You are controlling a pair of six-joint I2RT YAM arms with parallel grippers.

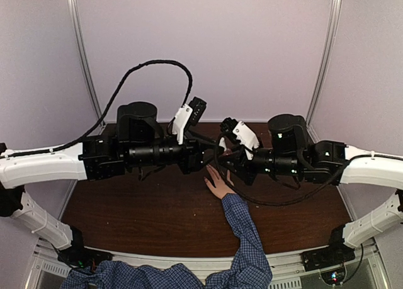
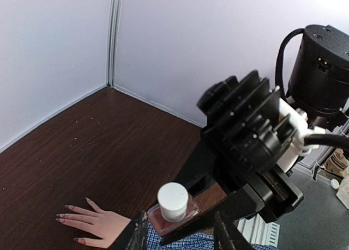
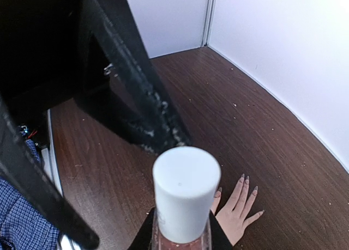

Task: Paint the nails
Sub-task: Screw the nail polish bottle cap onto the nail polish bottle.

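A light-skinned hand (image 1: 218, 184) with a blue checked sleeve (image 1: 247, 238) lies flat on the dark wooden table, fingers spread. Its pinkish nails show in the left wrist view (image 2: 59, 219) and the right wrist view (image 3: 246, 179). My right gripper (image 3: 182, 228) is shut on the body of a pink nail-polish bottle with a white cap (image 3: 186, 191) and holds it upright above the table, above the hand's fingertips. My left gripper (image 2: 179, 221) is open, its fingers either side of the bottle (image 2: 173, 205) without touching it. Both grippers meet above the hand (image 1: 214, 155).
The table (image 1: 145, 207) is walled by pale panels at the back and sides. Both arms' black wrists and cables (image 1: 157, 65) hang over the middle. The person's arm reaches in from the near edge.
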